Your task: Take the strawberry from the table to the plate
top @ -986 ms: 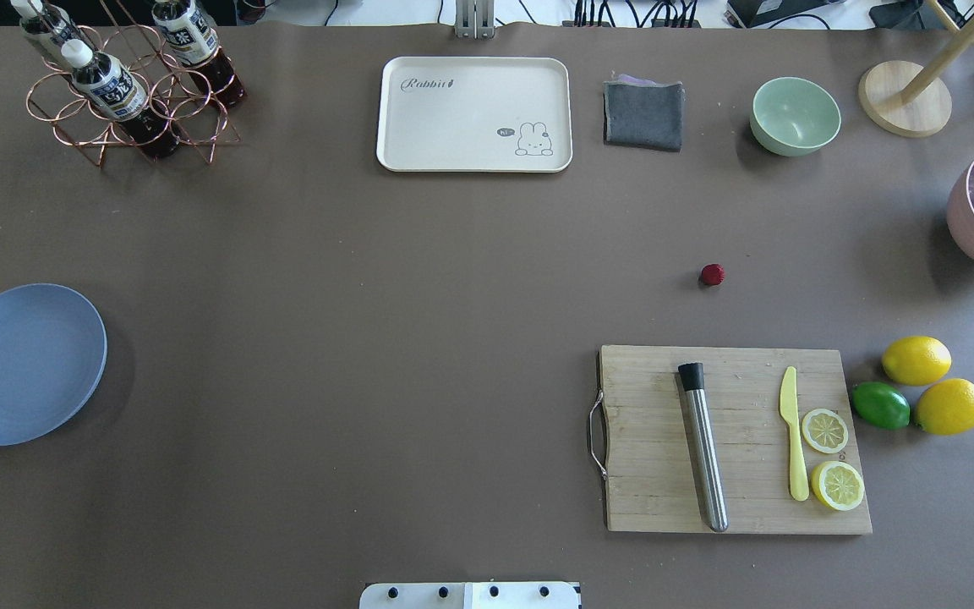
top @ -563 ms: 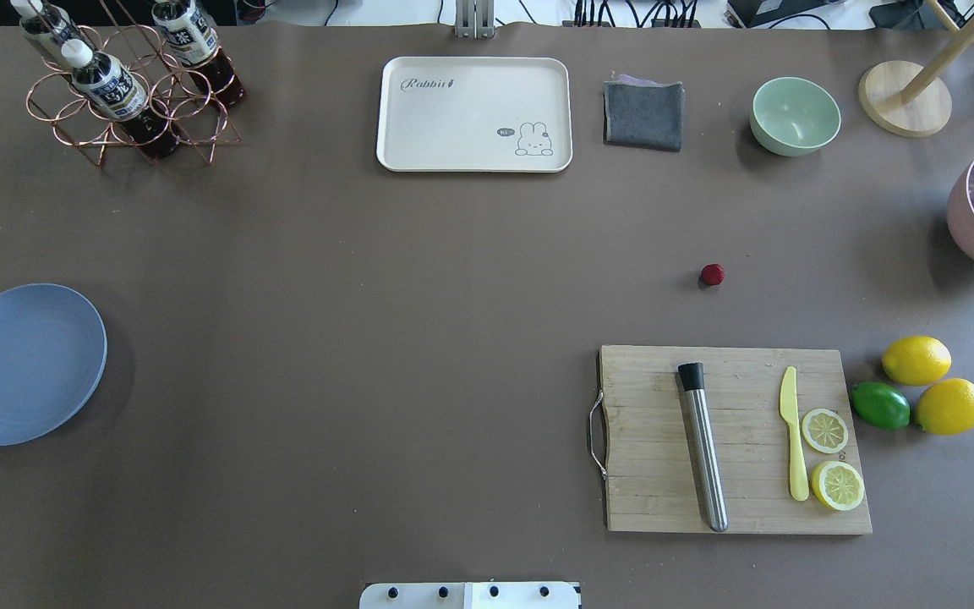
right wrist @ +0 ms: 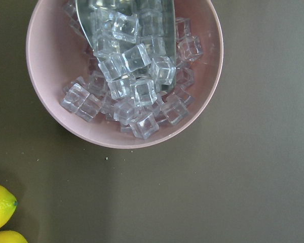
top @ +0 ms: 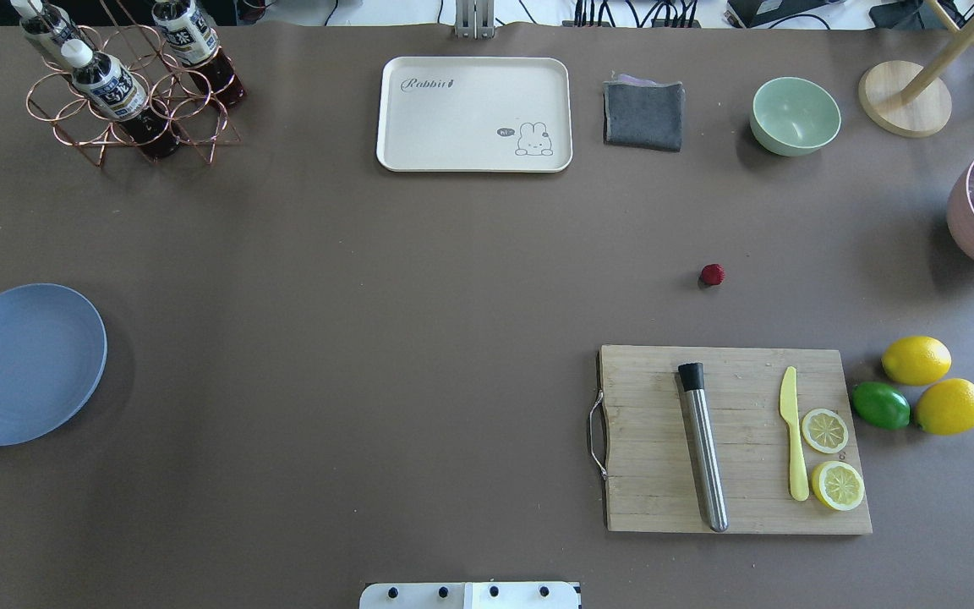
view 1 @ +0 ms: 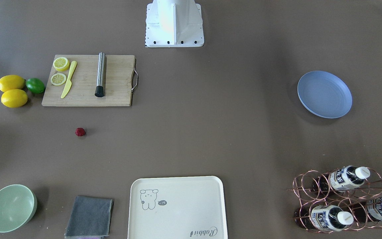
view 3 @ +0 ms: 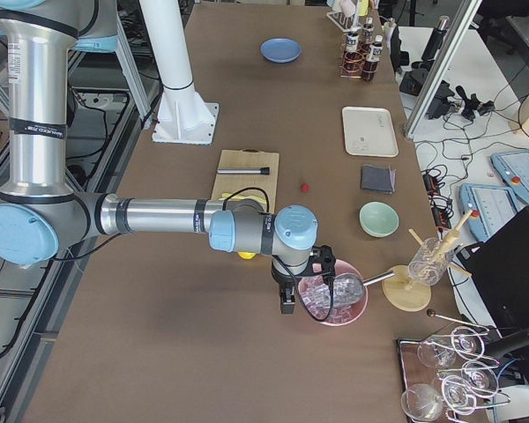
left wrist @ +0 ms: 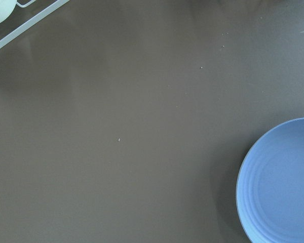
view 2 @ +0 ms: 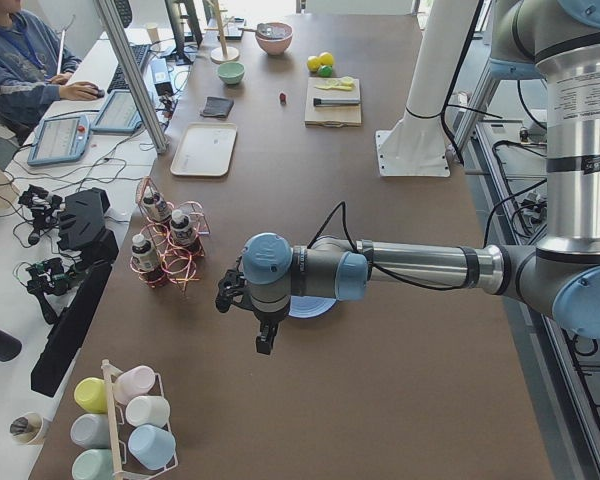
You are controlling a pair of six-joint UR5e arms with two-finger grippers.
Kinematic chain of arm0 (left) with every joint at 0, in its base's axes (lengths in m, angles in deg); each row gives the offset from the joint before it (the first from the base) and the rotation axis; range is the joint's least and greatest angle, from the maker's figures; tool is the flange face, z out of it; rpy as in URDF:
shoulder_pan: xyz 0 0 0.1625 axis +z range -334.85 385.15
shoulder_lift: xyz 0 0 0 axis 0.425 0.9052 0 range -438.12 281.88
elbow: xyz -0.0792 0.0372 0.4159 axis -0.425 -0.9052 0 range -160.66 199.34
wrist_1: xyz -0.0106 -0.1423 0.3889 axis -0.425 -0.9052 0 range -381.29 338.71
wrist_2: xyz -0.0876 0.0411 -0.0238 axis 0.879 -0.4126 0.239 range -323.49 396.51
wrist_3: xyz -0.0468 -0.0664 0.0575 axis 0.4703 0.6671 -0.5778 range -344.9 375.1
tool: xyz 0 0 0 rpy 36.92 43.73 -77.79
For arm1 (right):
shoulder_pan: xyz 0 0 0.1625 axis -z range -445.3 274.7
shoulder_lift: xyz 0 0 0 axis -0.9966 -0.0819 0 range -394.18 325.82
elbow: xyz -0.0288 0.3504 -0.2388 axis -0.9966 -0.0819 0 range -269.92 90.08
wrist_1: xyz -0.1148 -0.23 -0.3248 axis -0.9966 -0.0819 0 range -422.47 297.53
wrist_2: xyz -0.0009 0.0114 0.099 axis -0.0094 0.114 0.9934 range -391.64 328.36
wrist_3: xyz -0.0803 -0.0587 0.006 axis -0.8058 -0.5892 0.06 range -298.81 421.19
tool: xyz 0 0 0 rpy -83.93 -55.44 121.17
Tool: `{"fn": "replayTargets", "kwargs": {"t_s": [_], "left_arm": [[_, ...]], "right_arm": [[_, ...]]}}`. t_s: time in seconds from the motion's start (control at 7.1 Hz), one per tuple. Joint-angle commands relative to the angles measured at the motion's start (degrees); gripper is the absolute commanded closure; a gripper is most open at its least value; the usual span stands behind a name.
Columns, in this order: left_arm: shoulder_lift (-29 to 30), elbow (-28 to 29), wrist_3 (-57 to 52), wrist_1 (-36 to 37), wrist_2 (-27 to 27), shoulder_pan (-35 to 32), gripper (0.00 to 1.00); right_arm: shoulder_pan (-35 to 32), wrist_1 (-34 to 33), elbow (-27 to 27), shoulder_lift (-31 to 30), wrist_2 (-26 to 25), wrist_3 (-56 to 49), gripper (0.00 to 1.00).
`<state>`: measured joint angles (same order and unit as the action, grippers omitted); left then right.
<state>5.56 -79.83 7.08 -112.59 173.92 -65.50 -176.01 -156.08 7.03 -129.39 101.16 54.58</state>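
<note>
The tiny, dark red, bumpy strawberry (top: 712, 274) lies on the matte grey-brown table (top: 369, 338) just beyond the rectangular wooden cutting board (top: 648, 474), nearer the right gripper (view 3: 287, 301) than the left gripper (view 2: 265, 342); whether either gripper is open cannot be told.

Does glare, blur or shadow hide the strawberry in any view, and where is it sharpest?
Overhead: even light, strawberry sharp, only a faint shadow beside it. Front-facing: equally sharp; the white base is partly washed out by glare. Side views: strawberry just a tiny red speck. Left wrist: plain table and plate, no strawberry. Right wrist: ice bowl crisp, no strawberry.
</note>
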Motion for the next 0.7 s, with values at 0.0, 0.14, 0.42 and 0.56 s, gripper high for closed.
{"fn": "replayTargets", "kwargs": {"t_s": [0.0, 0.14, 0.42, 0.56], "left_arm": [[0.43, -0.49, 0.20, -0.19, -0.13, 0.03, 0.00], [0.95, -0.32, 0.38, -2.89, 0.05, 0.03, 0.00], [0.96, 1.87, -0.14, -7.13, 0.40, -0.06, 0.00], [1.74, 1.88, 0.64, -6.53, 0.31, 0.38, 0.00]], "right_arm": [[0.00, 0.00, 0.00, -0.15, 0.00, -0.07, 0.00], [0.00, 0.00, 0.00, -0.15, -0.09, -0.07, 0.00], [0.00, 0.00, 0.17, -0.24, 0.00, -0.24, 0.00], [0.00, 0.17, 0.44, -0.32, 0.00, -0.25, 0.00]]}}
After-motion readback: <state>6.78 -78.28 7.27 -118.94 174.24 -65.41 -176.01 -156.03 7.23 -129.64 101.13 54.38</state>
